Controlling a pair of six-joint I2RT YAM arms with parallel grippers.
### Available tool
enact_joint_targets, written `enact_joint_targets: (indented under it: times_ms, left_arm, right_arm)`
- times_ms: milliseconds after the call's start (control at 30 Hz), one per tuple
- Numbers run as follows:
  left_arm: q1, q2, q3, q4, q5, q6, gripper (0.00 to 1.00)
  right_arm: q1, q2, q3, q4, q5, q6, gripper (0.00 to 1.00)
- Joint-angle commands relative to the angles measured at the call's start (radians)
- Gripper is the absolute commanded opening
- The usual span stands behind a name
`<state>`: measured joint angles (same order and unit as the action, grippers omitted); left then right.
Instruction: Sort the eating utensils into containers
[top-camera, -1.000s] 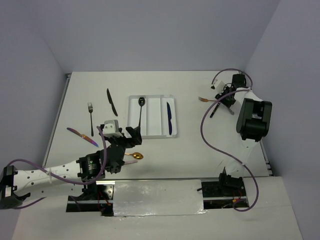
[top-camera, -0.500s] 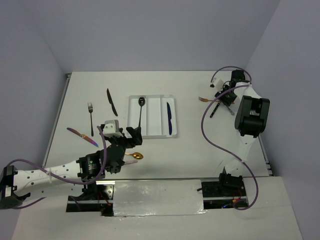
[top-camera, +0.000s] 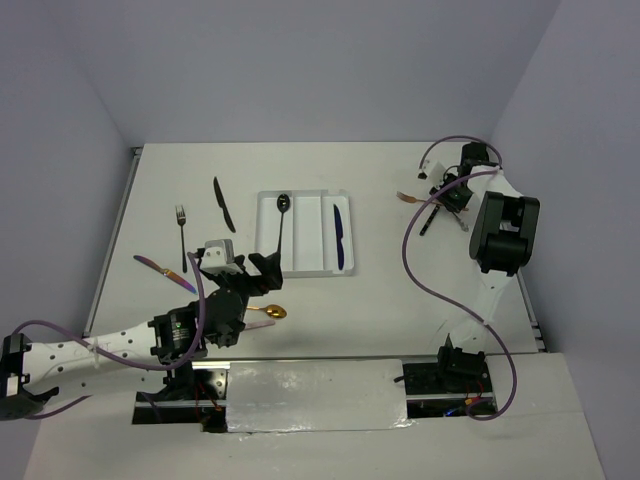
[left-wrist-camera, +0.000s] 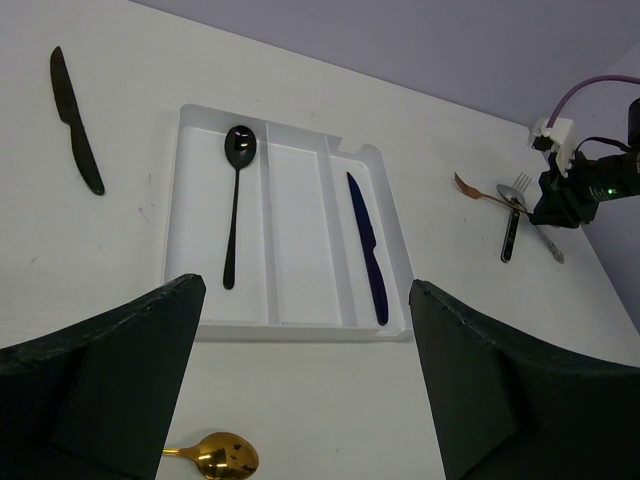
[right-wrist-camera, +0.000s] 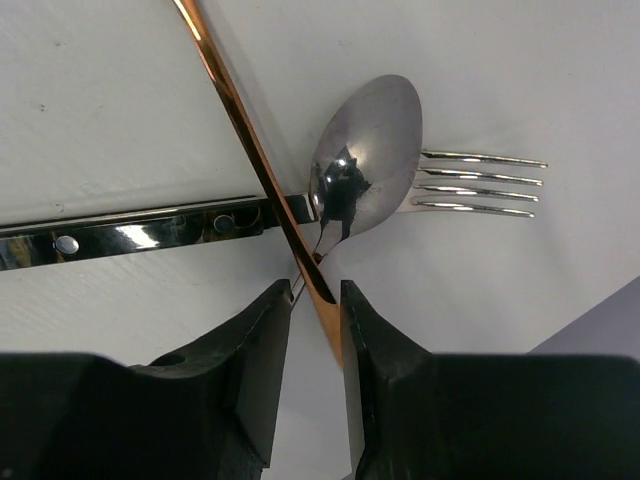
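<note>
The white tray (top-camera: 300, 194) holds a black spoon (top-camera: 281, 225) in its left compartment and a dark blue knife (top-camera: 339, 238) in its right one; the middle one is bare. My right gripper (right-wrist-camera: 315, 290) is at the far right over a crossed pile: a copper handle (right-wrist-camera: 250, 140), a silver spoon (right-wrist-camera: 365, 150) and a silver fork (right-wrist-camera: 480, 180) with a riveted dark handle (right-wrist-camera: 130, 235). Its jaws are narrow around the copper handle's end, with a slit still showing on the left. My left gripper (left-wrist-camera: 305, 290) is wide open, empty, just in front of the tray, above a gold spoon (left-wrist-camera: 215, 458).
Left of the tray lie a black knife (top-camera: 223, 204), a silver fork (top-camera: 181, 235) and an iridescent knife (top-camera: 165, 271). The gold spoon (top-camera: 268, 312) lies by the near edge. The right arm's purple cable (top-camera: 410, 250) loops over the table. Walls enclose the back and sides.
The right gripper's jaws have narrowed around the copper handle after shifting slightly over the pile. The left arm has barely moved and stays wide open.
</note>
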<state>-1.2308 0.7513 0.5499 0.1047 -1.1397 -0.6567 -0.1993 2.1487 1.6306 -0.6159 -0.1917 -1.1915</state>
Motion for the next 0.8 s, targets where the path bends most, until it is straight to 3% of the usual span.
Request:
enact_joint_targets:
  times_ms: [0, 433, 633, 767]
  left_arm:
    - [0.004, -0.001, 0.002, 0.03, -0.003, -0.004, 0.97]
    - [0.004, -0.02, -0.002, 0.03, 0.001, -0.006, 0.97]
    - [0.005, -0.013, 0.001, 0.032, 0.005, -0.003, 0.97]
    - [0.005, -0.009, -0.001, 0.036, 0.003, 0.0, 0.97]
  right_arm:
    - [0.008, -0.027, -0.015, -0.057, -0.063, 0.01, 0.32]
    - [0.008, -0.096, -0.132, 0.054, -0.046, -0.01, 0.17]
    - [0.006, -0.145, -0.212, 0.12, -0.026, -0.039, 0.03]
    - [0.008, -0.205, -0.281, 0.208, -0.015, -0.039, 0.02]
